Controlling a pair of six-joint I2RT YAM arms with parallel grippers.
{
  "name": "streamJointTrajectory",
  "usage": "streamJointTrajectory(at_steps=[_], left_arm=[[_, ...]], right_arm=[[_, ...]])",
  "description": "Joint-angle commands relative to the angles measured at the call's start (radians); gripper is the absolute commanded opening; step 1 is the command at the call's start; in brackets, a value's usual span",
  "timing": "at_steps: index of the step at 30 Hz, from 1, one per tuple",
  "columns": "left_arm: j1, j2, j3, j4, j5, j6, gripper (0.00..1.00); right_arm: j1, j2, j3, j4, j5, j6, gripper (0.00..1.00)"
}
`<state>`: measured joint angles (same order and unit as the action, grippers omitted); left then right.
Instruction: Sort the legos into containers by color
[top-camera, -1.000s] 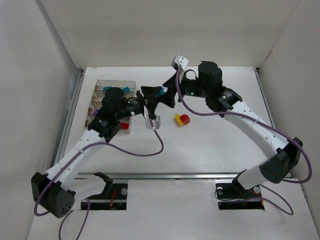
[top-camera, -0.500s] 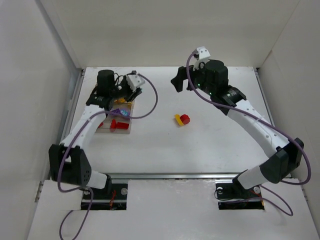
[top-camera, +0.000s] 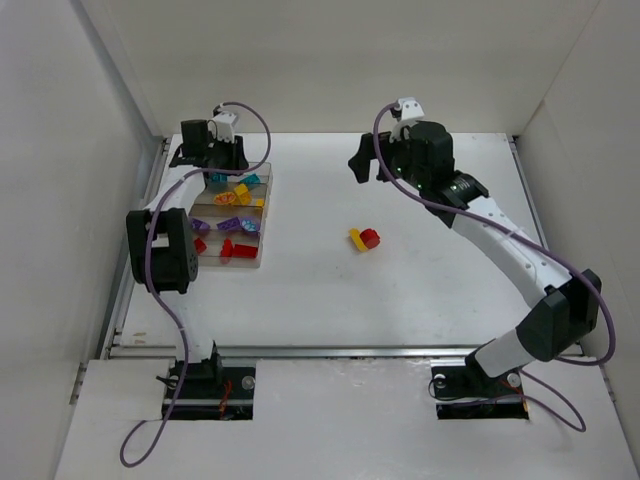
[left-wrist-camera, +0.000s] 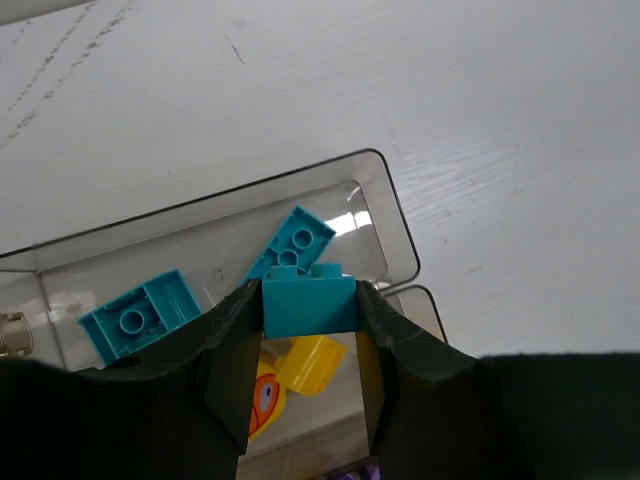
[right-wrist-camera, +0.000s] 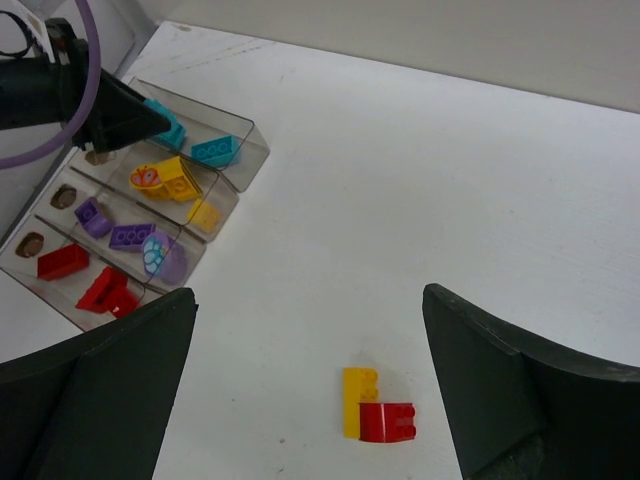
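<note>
My left gripper (left-wrist-camera: 308, 312) is shut on a teal brick (left-wrist-camera: 308, 305) and holds it over the far, teal compartment of the clear organizer box (left-wrist-camera: 400, 228). Two teal bricks (left-wrist-camera: 298, 238) lie in that compartment, with a yellow brick (left-wrist-camera: 315, 360) in the one beside it. In the top view the left gripper (top-camera: 218, 168) is at the box's (top-camera: 266, 205) far end. A joined yellow and red cluster (top-camera: 364, 238) lies on the table. My right gripper (right-wrist-camera: 308, 300) is open and empty, high above that cluster (right-wrist-camera: 377, 407).
The box (right-wrist-camera: 255, 135) holds teal, yellow, purple and red bricks in separate compartments, far to near. White walls close in the table on the left, back and right. The left arm (top-camera: 160, 250) runs along the left wall.
The two grippers were together at mid-table a second ago. The left arm has swung back to the far left with the teal brick; the right gripper has come down a little and moved right.
</note>
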<state>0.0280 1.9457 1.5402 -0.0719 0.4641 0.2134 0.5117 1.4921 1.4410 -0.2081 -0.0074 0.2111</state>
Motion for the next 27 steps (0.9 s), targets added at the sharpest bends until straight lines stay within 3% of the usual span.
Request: streamJointTrajectory(at_steps=[1,4,5,6,9,17,23,27], left_arm=[[-0.003,0.025,0.083,0.070,-0.047,-0.065,0.00],[0.006,0.076,0.121,0.037,-0.068,-0.065,0.06],[0.006,0.076,0.121,0.037,-0.079,-0.065,0.23],[0.006,0.088,0.121,0.052,-0.079,-0.065,0.31],[0.006,0.116,0.156,0.066,-0.079,-0.043,0.43],[0.006,0.144,0.190,-0.032,-0.110,0.023,0.52],[-0.025,-0.011,0.106,0.053,-0.027,0.134,0.52],[-0.074,-0.117,0.031,0.076,-0.010,0.199,0.53]], right_arm=[[-0.015,0.025,0.033,0.047,0.000,-0.025,1.00],[-0.024,0.046,0.044,0.047,-0.011,-0.026,1.00],[-0.024,0.046,0.054,0.047,-0.011,-0.026,1.00],[-0.033,0.057,0.064,0.047,-0.011,-0.035,1.00],[-0.042,0.085,0.093,0.047,-0.031,-0.044,1.00],[-0.042,0.086,0.093,0.047,-0.040,-0.044,1.00],[-0.042,0.046,0.029,-0.005,-0.040,-0.123,1.00],[-0.042,0.081,0.016,-0.192,-0.101,-0.191,1.00]])
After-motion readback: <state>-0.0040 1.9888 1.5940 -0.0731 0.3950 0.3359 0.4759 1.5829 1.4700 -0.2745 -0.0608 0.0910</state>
